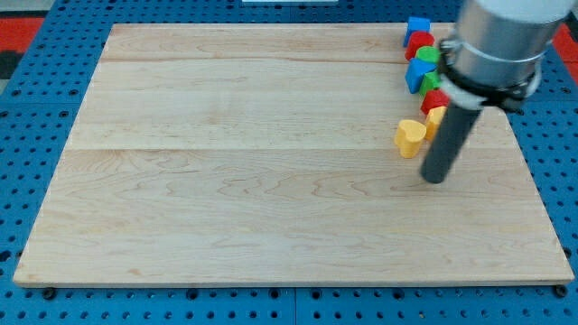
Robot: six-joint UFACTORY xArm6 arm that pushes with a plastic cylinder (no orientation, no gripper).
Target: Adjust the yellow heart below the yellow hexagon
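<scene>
The yellow heart (410, 137) lies on the wooden board (271, 181) at the view's right. The yellow hexagon (434, 118) sits just right of and above it, partly hidden by the rod. My tip (435, 178) rests on the board a little below and to the right of the heart, apart from it.
A cluster of blocks runs up the view's right edge of the board: a red block (433, 99), a green block (430, 81), a blue block (417, 72), a green block (428, 56), a red block (417, 41) and a blue block (417, 25). The arm's body hides part of them.
</scene>
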